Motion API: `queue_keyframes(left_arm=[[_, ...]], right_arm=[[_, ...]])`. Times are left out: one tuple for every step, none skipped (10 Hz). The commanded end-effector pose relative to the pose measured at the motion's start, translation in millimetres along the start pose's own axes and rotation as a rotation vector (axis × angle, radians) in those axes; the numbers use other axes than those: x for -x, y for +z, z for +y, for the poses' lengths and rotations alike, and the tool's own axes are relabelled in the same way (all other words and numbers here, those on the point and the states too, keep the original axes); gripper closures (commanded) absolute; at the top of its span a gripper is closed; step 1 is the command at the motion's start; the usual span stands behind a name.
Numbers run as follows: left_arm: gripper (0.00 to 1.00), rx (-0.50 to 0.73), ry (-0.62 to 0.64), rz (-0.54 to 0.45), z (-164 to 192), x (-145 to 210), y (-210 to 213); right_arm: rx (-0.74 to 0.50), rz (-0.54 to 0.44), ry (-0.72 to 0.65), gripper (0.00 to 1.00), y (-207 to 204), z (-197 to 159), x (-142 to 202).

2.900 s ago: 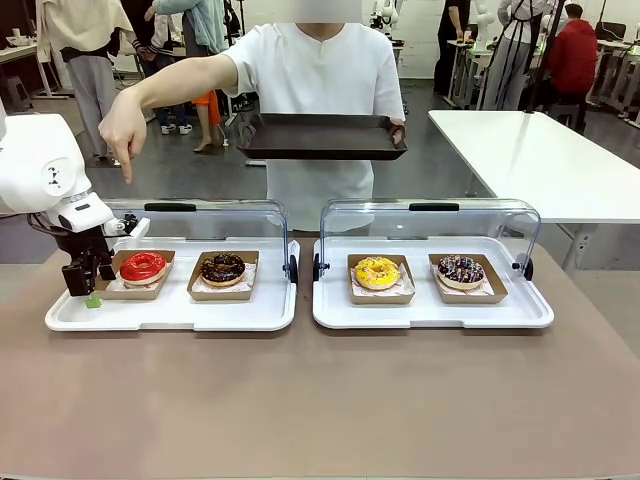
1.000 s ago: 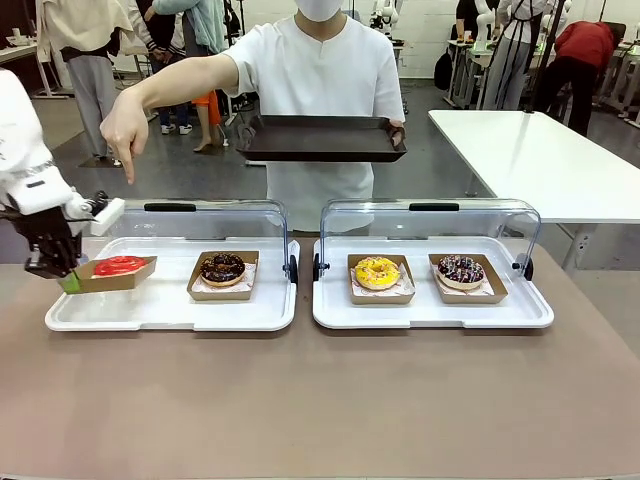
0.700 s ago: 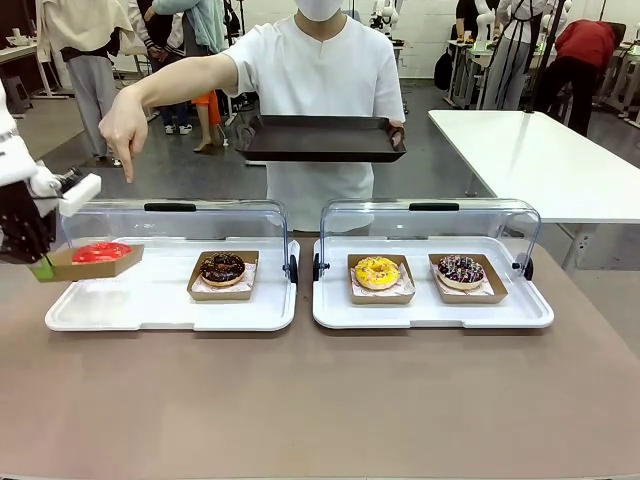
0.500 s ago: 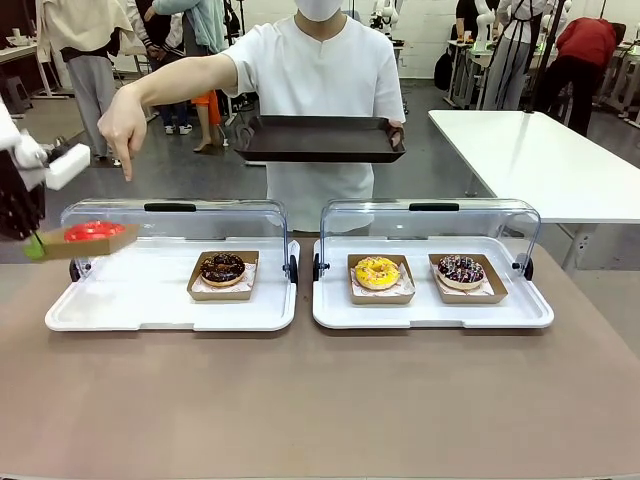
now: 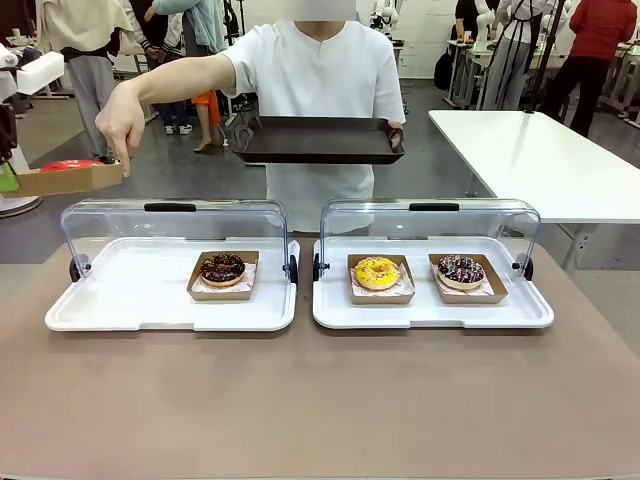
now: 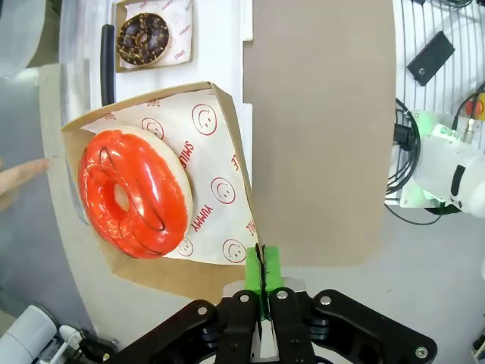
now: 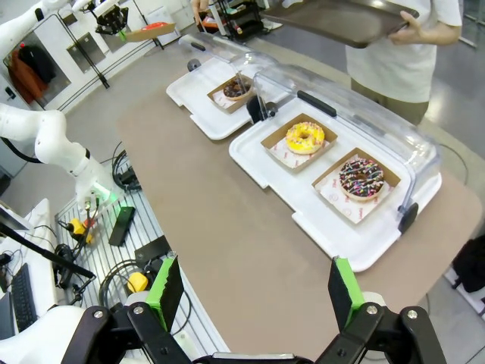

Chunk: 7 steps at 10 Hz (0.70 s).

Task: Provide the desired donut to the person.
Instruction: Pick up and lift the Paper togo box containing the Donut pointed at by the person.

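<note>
Red-glazed donut in its brown paper tray, lifted clear of the left display tray and carried higher and farther toward picture left than half a second ago. Now at the far left edge of the front view, about level with the person's pointing hand, with a fingertip close by the paper tray's edge. Gripped by the left gripper, green pads pressed together on the paper tray's rim. Lying flat on a liner printed with red smiley faces.

Same outstretched pointing pose as before. Black serving tray held in the other hand at chest height, well apart from the lifted donut.

On the left display tray: one chocolate donut in its own paper tray, toward the right side, with the clear lid standing open behind it. In the right display tray: a yellow donut and a dark sprinkled donut side by side, each in a paper tray, under a second raised lid.

Right gripper well above the brown table, jaws wide apart, holding nothing
</note>
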State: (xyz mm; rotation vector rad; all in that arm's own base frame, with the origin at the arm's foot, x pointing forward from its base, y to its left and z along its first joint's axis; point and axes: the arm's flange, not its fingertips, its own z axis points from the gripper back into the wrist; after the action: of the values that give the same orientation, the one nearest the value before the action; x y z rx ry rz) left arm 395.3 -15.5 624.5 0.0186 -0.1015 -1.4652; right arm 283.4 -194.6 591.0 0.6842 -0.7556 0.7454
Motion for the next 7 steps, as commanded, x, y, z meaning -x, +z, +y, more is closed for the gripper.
queue_keyframes(left_arm=[[1.0,0.018,0.034,-0.022,6,11,-15],[1.0,0.0,0.0,0.0,0,0,0],[1.0,0.0,0.0,0.0,0,0,0],[1.0,0.0,0.0,0.0,0,0,0],[1.0,0.0,0.0,0.0,0,0,0],[1.0,0.0,0.0,0.0,0,0,0],[1.0,0.0,0.0,0.0,0,0,0]], right_arm=[[-0.008,-0.013,0.012,0.0,0,0,-1],[-0.008,-0.013,0.012,0.0,0,0,-1],[-0.008,-0.013,0.012,0.0,0,0,-1],[-0.008,-0.013,0.012,0.0,0,0,-1],[-0.008,-0.013,0.012,0.0,0,0,-1],[-0.008,-0.013,0.012,0.0,0,0,-1],[-0.008,-0.013,0.012,0.0,0,0,-1]])
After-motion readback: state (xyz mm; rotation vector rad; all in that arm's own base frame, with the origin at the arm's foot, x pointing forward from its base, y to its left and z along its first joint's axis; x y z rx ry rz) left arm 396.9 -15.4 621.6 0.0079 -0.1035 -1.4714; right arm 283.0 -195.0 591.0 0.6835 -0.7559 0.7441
